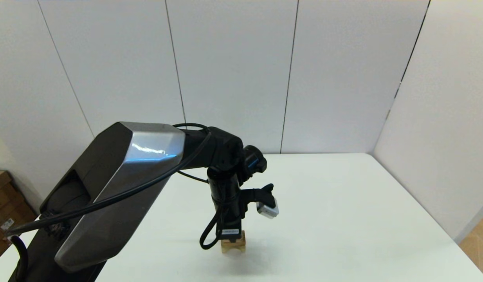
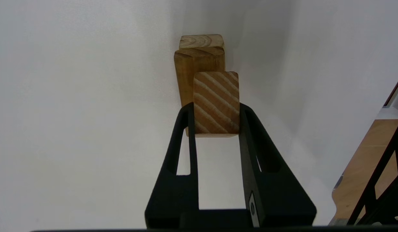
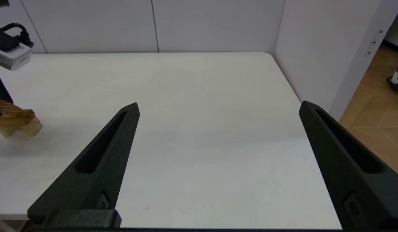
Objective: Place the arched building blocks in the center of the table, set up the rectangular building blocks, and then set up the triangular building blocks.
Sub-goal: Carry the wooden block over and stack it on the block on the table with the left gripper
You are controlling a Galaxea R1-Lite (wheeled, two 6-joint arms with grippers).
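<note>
White table (image 1: 343, 203), triangular block (image 2: 216, 101) ridge up

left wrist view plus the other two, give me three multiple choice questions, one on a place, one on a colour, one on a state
1. Where is the light-wood triangular block with striped grain?
A. on the floor
B. between the left pincer's fingers, over the other wooden blocks
C. lying alone by the wall

2. What colour is the smooth table?
A. white
B. black
C. red

3. How is the right pincer?
A. shut on a block
B. open and empty
C. out of view

Answers: B, the left wrist view shows black fingers hugging its sides. A, every view shows a white top. B, its fingers stand wide apart with only table between them.
</note>
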